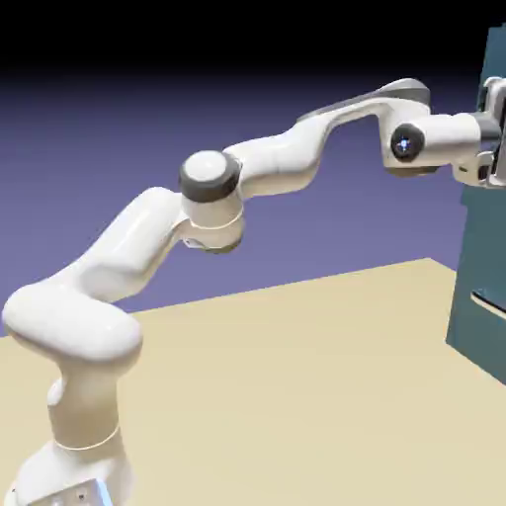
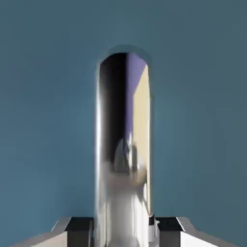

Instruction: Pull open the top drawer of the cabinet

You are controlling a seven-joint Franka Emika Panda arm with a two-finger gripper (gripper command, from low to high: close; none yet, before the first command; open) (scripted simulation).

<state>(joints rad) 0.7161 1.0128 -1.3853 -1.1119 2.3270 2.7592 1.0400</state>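
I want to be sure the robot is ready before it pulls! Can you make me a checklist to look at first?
1. Grey-tipped two-finger gripper has come to the teal cabinet: ok.
2. Shiny, rounded metal handle lies between the two finger tips: ok.
3. Fingers closed on the handle from both sides: ok, as it looks in the hand view.
4. Handle belongs to the top drawer: cannot tell, its edges don't show.
5. Grip strong enough for pulling: cannot tell from pictures.
6. Tan tabletop between the robot's base and the cabinet has nothing in the way: ok.
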